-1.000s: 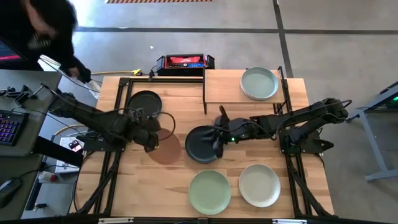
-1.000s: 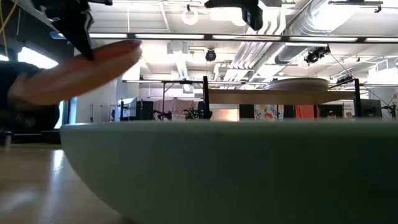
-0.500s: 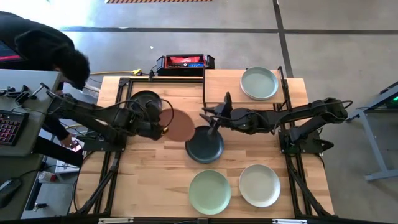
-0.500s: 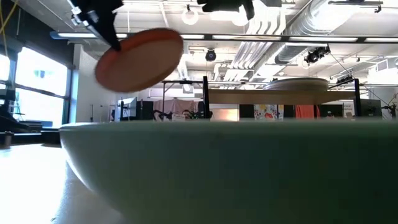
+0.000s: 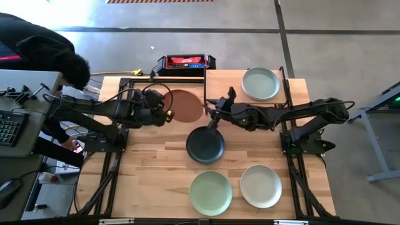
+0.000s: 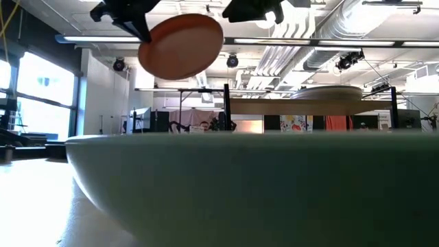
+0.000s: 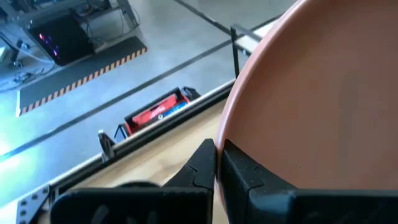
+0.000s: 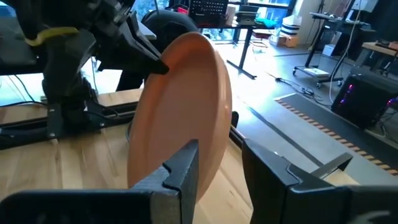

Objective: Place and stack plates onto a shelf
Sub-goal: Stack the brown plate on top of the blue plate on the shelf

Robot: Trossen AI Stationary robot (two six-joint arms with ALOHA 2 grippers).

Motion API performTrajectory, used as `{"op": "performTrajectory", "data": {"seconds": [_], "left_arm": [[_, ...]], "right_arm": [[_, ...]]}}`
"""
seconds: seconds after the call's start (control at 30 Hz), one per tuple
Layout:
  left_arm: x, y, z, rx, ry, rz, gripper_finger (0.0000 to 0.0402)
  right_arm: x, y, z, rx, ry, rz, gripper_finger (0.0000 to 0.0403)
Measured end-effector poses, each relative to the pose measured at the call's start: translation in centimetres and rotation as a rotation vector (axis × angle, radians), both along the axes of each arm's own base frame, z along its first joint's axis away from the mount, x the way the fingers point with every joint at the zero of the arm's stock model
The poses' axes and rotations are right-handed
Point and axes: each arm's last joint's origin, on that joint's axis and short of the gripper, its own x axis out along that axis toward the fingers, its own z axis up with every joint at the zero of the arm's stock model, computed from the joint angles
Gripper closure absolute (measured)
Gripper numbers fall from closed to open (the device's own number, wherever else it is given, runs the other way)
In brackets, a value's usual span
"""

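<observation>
The left gripper [image 5: 164, 114] is clamped on the rim of the round matte terracotta plate [image 5: 184, 106], carried just beside the light-wood shelf [image 5: 228, 87]; the right gripper [image 5: 212, 119] waits apart nearby. Stiff, probably breakable (edge grips suit it).

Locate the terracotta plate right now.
High view: the terracotta plate is in the air near the table's back centre, pinched by the left gripper, just left of the shelf, with the open right gripper beside it.

A terracotta plate [image 5: 185, 105], one black plate [image 5: 205, 145], two pale green plates [image 5: 210, 192], one off-white plate, a light-wood table [image 5: 150, 175], and a red box [image 5: 185, 62].
</observation>
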Motion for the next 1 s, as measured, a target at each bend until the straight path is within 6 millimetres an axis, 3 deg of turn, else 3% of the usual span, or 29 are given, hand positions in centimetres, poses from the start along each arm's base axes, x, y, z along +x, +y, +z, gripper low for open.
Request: {"op": "performTrajectory", "data": {"seconds": [0.53,0.63,0.8,1.0], "left_arm": [[1.9,0.9,1.8,0.103,-0.091,-0.068,0.0401],[2.1,0.8,1.9,0.108,-0.088,-0.089,0.0401],[2.1,0.8,1.9,0.102,-0.088,-0.098,0.0391],[2.2,0.8,1.9,0.079,-0.092,-0.122,0.0383]], "right_arm": [[-0.2,-1.3,-0.4,0.093,-0.025,-0.114,0.0298],[-0.2,-1.6,-0.4,0.126,-0.05,-0.14,0.0319],[-0.2,-1.8,-0.4,0.147,-0.065,-0.15,0.0387],[-0.2,-1.7,-0.5,0.179,-0.079,-0.151,0.039]]}}
